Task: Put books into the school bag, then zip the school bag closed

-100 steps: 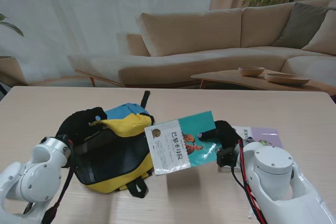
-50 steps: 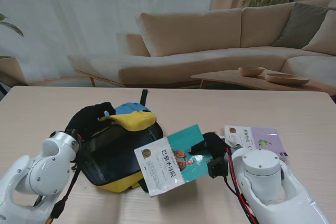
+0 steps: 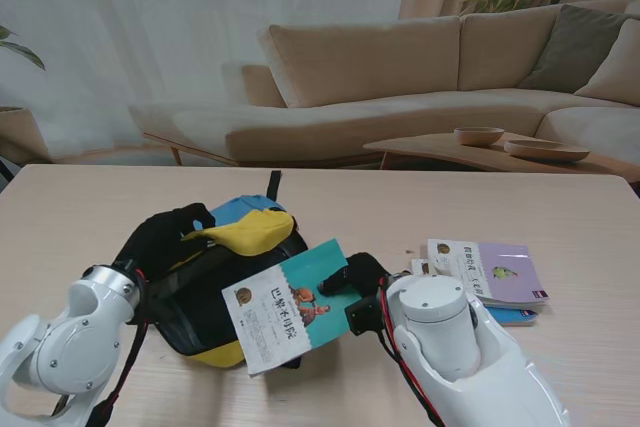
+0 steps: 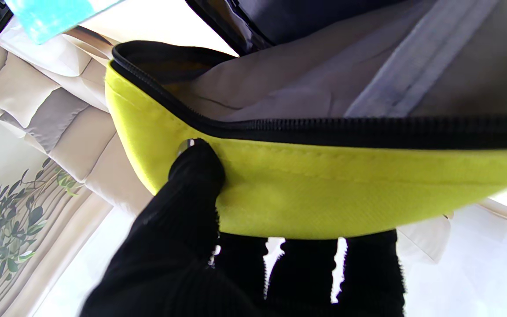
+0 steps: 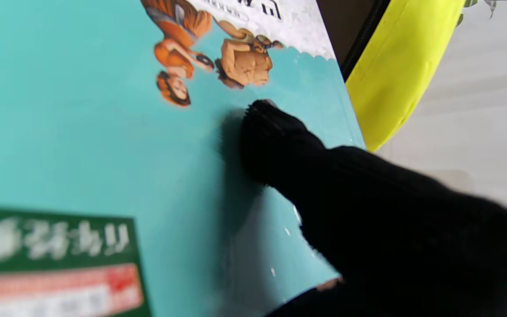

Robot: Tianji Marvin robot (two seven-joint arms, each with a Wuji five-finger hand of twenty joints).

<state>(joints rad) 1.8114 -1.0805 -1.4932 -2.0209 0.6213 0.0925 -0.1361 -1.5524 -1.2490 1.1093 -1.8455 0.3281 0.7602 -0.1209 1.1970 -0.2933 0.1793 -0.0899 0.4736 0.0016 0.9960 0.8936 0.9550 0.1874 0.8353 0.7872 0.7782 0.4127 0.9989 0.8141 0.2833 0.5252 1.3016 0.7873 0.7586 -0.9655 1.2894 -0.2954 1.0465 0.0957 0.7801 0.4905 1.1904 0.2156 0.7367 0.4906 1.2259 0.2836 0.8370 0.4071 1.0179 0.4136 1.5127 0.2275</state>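
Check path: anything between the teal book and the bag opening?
Nothing visible. The left hand holds the yellow flap up, so the school bag gapes open, and the teal book in the right hand already overlaps its mouth.
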